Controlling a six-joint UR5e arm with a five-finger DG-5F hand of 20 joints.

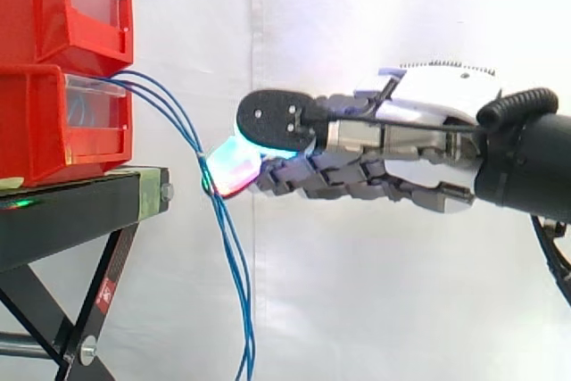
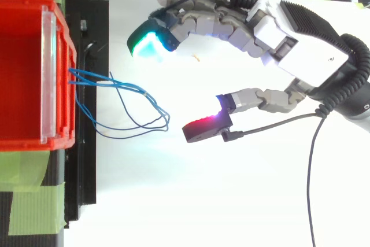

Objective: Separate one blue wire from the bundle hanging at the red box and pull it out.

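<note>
Several thin blue wires (image 1: 228, 252) come out of the lower red bin (image 1: 45, 131) and hang down past the stand's edge. In the top view the blue wires (image 2: 140, 92) loop out to the right of the red bin (image 2: 23, 73). My hand (image 1: 437, 104) reaches in level from the right and is open, with its fingers gently bent. The fingers' cyan-green pads (image 2: 147, 43) are beyond the loop, and the thumb's red pad (image 2: 203, 126) sits just right of the loop's tip. Between them the gap is wide and no wire is pinched. In the side view a glowing pad (image 1: 234, 167) overlaps the wires.
The bins stand stacked on a black stand (image 1: 76, 211) with crossed legs. Green tape (image 2: 34, 206) marks the stand's top. A white curtain hangs behind everything.
</note>
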